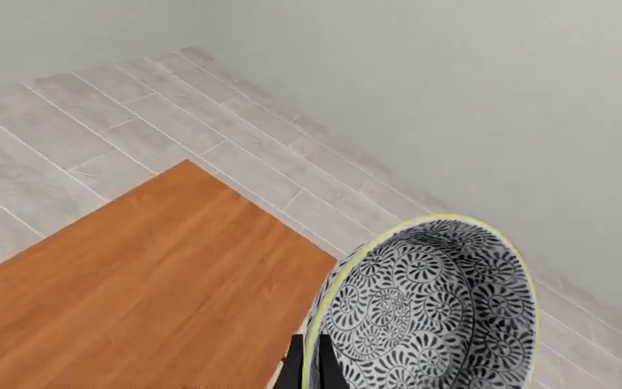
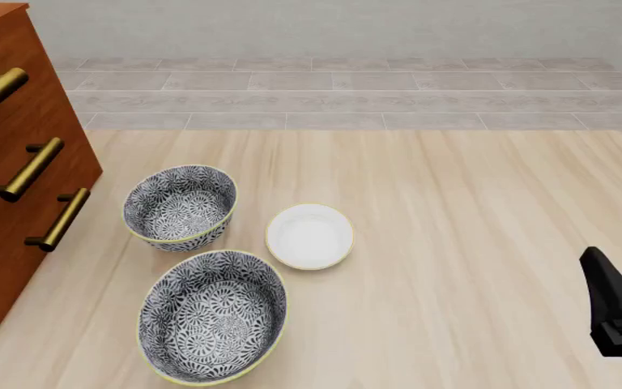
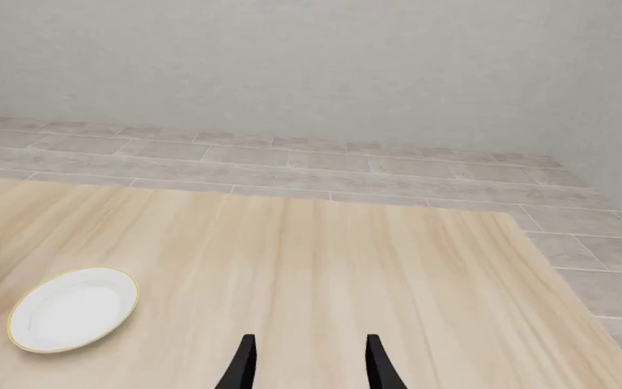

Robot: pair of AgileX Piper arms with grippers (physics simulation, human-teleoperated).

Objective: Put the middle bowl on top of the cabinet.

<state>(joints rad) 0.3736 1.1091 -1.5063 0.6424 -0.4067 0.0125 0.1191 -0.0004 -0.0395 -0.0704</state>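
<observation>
**Left arm has the middle bowl up by the cabinet top, right arm idle**

So in the left wrist cam the left gripper (image 1: 311, 369) is pinched on the yellow rim of the middle bowl (image 1: 430, 312). One dark finger sits on each side of the rim, and the gap between them is only as wide as the bowl's wall. The bowl is tipped up so you look right into the patterned inside. It's held in the air at the edge of the cabinet (image 1: 149, 275) top, near one corner, with grey floor (image 1: 62, 138) tiles and a plain wall (image 1: 452, 97) behind it. I can't tell from this angle if the bowl touches the wood or just hangs over it.

The front cam doesn't catch the left arm or that bowl at all (both are out of frame). It shows the cabinet's front at the far left with three brass handles (image 2: 30, 168). On the table (image 2: 452, 243) beside it there's the small bowl (image 2: 179, 207) nearest the cabinet. The twin bowl (image 2: 214, 316) is just in front of that, closer to the camera. The white dish (image 2: 310, 236) is just right of both. All three are upright and none seem to touch.

The right gripper (image 3: 308, 365) is low over the table's right side, well apart from the dishes. Its fingers are spread wide with nothing between them, just bare tabletop
</observation>
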